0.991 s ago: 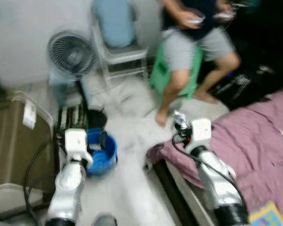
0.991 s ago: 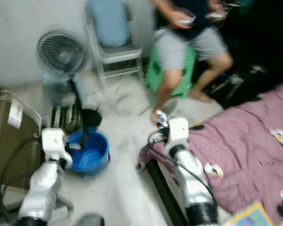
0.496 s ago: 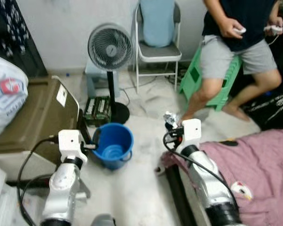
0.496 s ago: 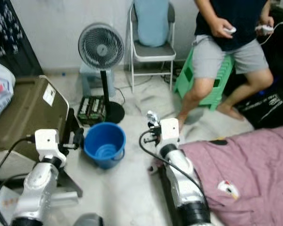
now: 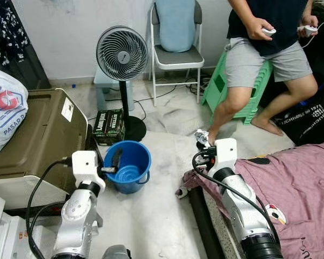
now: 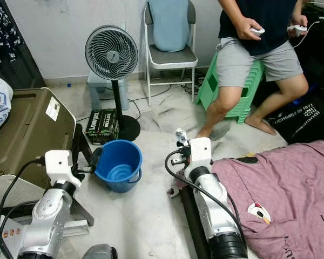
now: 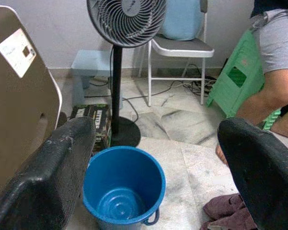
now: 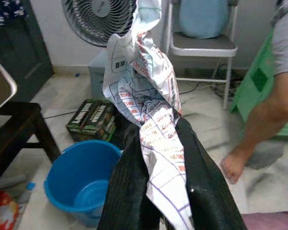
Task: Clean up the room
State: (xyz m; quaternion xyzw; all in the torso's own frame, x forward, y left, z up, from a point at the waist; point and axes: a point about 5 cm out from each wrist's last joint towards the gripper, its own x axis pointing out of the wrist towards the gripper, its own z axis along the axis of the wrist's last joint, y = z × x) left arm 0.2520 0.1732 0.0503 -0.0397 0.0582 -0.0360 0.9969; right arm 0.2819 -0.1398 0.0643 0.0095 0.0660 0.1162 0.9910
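My right gripper [image 5: 203,143] is shut on a crumpled printed paper wrapper [image 8: 146,108], held up above the floor to the right of a blue bucket [image 5: 127,167]. The wrapper's white tip [image 5: 200,136] sticks up past the fingers. The bucket stands on the pale floor in front of a pedestal fan [image 5: 122,54] and looks bare inside [image 7: 119,201]. My left gripper [image 5: 112,163] is open, its fingers [image 7: 48,187] spread wide just left of the bucket's rim.
A person sits on a green stool [image 5: 240,89] at the back right, holding controllers. A folding chair [image 5: 175,54] stands by the wall, a box [image 5: 108,124] by the fan base. A brown bin [image 5: 32,140] is at left, a purple bedspread [image 5: 297,183] at right.
The camera has swung and steadied, bringing the bucket and fan toward the centre. Both arms hold much the same pose, the right gripper still shut on the wrapper.
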